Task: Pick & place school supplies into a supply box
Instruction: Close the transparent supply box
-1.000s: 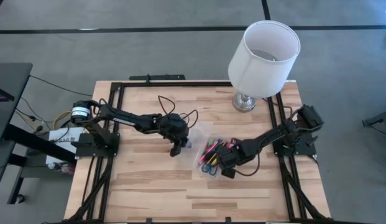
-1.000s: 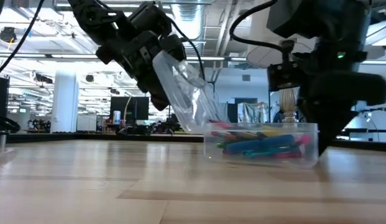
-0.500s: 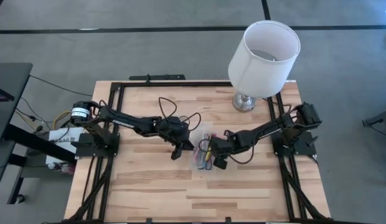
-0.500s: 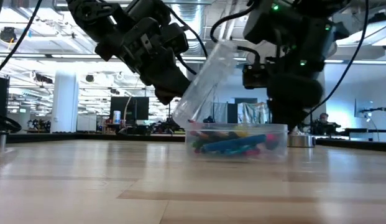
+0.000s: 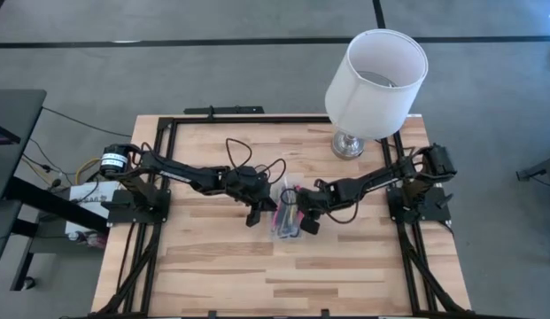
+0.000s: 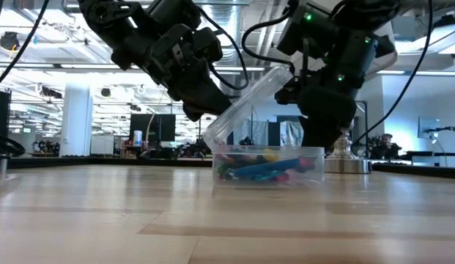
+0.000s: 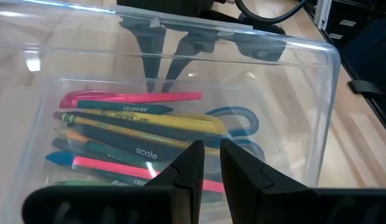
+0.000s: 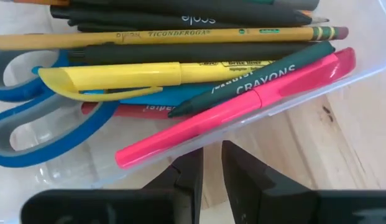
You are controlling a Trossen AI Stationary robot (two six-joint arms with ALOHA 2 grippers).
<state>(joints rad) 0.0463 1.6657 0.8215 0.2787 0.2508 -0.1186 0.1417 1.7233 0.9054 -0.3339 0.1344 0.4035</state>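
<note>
The supply box (image 5: pixel 288 215) sits on the desk (image 5: pixel 213 266) near its middle, flanked by both arms. The left gripper (image 5: pixel 254 211) stands just beside the box on one side; its jaws are almost together, pressed against the outside of the raised clear lid (image 6: pixel 245 105), which slants up from the box's edge. The right gripper (image 5: pixel 312 219) stands at the opposite side, its jaws narrowly parted right at the box's clear wall; whether they grip the wall cannot be told. The box is transparent and holds the school supplies (image 8: pixel 180 68): a pink pen (image 8: pixel 242 102), a yellow pen (image 8: pixel 137 76), a yellow pencil (image 8: pixel 161 38), dark green crayons and blue-handled scissors (image 8: pixel 31 127), lying lengthwise together.
</note>
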